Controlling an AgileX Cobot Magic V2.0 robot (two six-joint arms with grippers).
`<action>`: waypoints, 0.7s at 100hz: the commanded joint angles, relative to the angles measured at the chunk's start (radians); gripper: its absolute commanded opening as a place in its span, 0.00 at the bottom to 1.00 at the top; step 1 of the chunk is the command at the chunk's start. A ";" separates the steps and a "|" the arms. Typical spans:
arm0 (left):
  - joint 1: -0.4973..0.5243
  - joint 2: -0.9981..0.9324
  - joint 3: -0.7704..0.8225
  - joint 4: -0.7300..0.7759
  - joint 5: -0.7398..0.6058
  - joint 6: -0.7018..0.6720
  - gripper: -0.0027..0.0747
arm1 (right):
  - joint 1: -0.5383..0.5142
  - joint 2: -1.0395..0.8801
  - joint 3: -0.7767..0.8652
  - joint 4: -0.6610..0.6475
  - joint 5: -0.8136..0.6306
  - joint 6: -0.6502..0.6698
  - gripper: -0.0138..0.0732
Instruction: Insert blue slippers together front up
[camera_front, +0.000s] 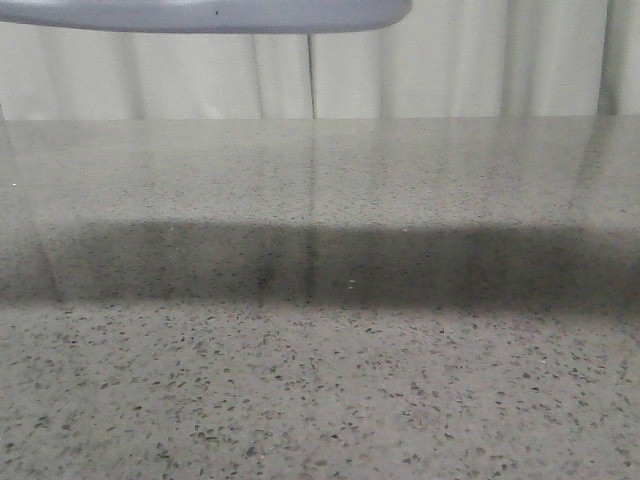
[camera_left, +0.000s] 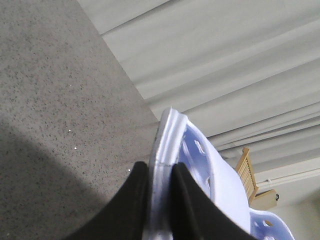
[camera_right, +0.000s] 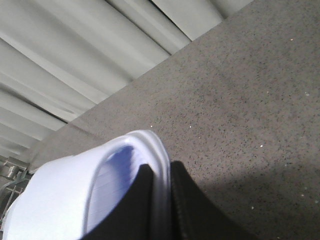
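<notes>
My left gripper (camera_left: 161, 167) is shut on the rim of a pale blue slipper (camera_left: 220, 185), held on edge above the table. Cut-outs show in the strap. Part of the other slipper (camera_left: 270, 226) shows beside it. My right gripper (camera_right: 161, 167) is shut on the rim of a pale blue slipper (camera_right: 65, 195), ribbed footbed showing, also off the table. In the front view only a pale sole (camera_front: 200, 14) shows at the top edge. No gripper shows there.
The speckled grey table (camera_front: 320, 400) carries a broad dark shadow band (camera_front: 320, 265). A pale curtain (camera_front: 450, 70) hangs behind its far edge. A wooden slatted piece (camera_left: 247, 172) stands beyond the table in the left wrist view.
</notes>
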 joint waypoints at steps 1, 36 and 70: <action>0.003 0.008 -0.036 -0.048 0.039 -0.017 0.05 | -0.004 -0.003 -0.038 0.040 -0.054 -0.032 0.05; 0.003 0.008 -0.036 -0.073 0.129 -0.073 0.05 | -0.004 0.023 -0.038 0.152 -0.037 -0.155 0.05; 0.003 0.008 -0.036 -0.160 0.187 -0.099 0.05 | -0.004 0.069 -0.036 0.353 -0.013 -0.372 0.05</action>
